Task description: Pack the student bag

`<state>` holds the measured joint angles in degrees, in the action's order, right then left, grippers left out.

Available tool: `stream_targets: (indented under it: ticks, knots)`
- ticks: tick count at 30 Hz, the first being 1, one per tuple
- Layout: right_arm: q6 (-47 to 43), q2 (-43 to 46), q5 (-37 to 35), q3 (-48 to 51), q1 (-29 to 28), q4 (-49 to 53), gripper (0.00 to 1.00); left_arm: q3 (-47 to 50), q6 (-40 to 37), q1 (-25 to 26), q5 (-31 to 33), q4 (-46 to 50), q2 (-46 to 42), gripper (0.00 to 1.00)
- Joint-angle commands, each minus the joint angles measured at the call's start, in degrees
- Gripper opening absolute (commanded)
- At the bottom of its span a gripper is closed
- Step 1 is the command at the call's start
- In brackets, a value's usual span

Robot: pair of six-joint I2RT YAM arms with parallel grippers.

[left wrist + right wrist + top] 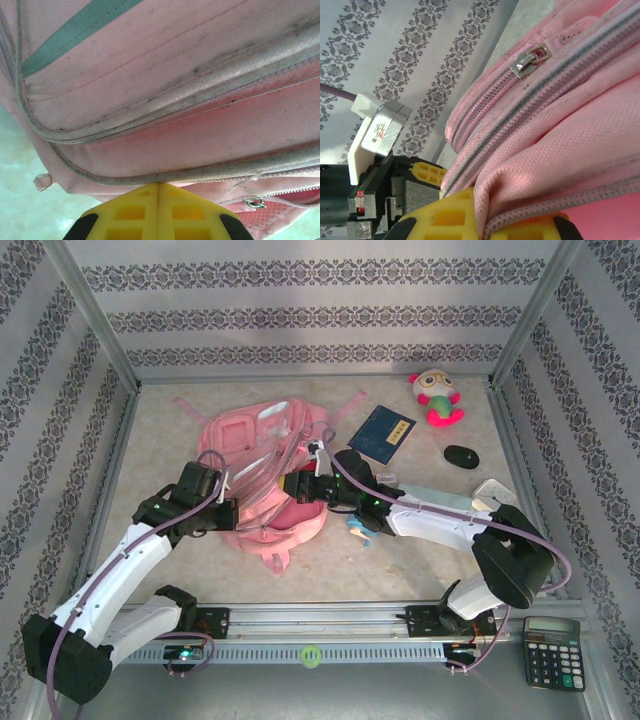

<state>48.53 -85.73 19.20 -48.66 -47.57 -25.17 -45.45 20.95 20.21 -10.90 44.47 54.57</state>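
Observation:
The student bag [258, 472], a pink backpack with grey-white trim, lies in the middle of the table with its mouth open toward the arms. My left gripper [230, 512] is at its near left edge. In the left wrist view the yellow fingertips [150, 192] meet, and the piped trim [210, 172] dips to their tip. My right gripper [291, 487] is at the bag's right side. A fold of pink fabric [545, 150] runs down between its yellow fingers [455, 210], so it is shut on the fold. A metal zip pull [530, 59] hangs above.
A blue booklet [381, 434], a plush toy [436, 397] and a black mouse [461, 456] lie at the back right. A pale flat case [437, 502] and a small white item [494, 490] sit by the right arm. A calculator [552, 651] rests at the near right corner.

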Motion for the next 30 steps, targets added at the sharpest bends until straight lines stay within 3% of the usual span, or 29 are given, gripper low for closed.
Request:
stream_targets:
  ticks: [1,4,6,12,21,26,30]
  knots:
    - [3.3,3.5,-1.1,0.7,0.5,-5.1,0.0,-0.2,-0.6,-0.7,-7.8,-2.2,-0.2,0.02]
    - [6.6,3.4,-5.6,-0.6,-0.5,-4.7,0.0,4.2,8.4,-0.6,-19.8,-10.3,-2.5,0.24]
    - [10.8,3.0,-9.8,-1.4,-1.5,-4.4,0.0,7.2,12.7,0.0,-22.3,-15.1,-5.6,0.34]
    - [16.0,0.6,-15.9,-6.6,-3.9,-3.5,0.0,9.4,7.4,2.4,-14.2,-10.7,-14.5,0.47]
    - [17.7,-1.3,-21.8,-13.0,-5.8,0.5,0.0,9.4,0.9,4.4,-9.0,-10.4,-11.5,0.48]
    - [17.0,-2.3,-21.9,-16.2,-6.9,1.8,0.0,9.5,2.8,5.0,-5.9,-14.2,-8.8,0.45]
    - [16.3,-2.6,-23.3,-17.6,-8.1,3.2,0.0,9.5,6.9,6.1,-5.0,-17.8,-6.3,0.37]
